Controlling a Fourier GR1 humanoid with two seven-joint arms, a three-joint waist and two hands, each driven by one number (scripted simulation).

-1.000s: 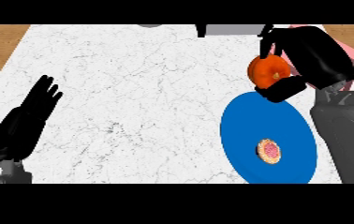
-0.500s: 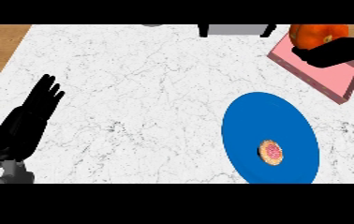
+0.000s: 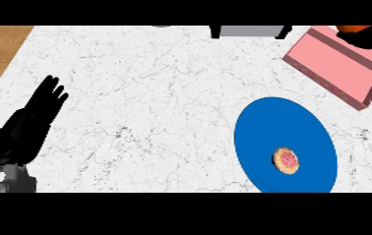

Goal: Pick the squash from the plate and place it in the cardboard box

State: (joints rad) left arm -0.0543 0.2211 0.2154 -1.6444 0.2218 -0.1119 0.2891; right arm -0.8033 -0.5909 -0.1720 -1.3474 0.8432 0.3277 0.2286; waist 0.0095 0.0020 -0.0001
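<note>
Partly cropped squash (image 3: 355, 28), right fingers (image 3: 362, 40) curled beneath

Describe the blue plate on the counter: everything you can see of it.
The blue plate is round and one even blue, smooth-looking, with no pattern. It lies flat on the white marbled counter at the view's lower right, and its lower edge reaches the bottom of the view. A small round pastry with a pink topping sits on it, below its middle. Nothing else rests on it. The pink cardboard box further up the view lies apart from it.
</note>
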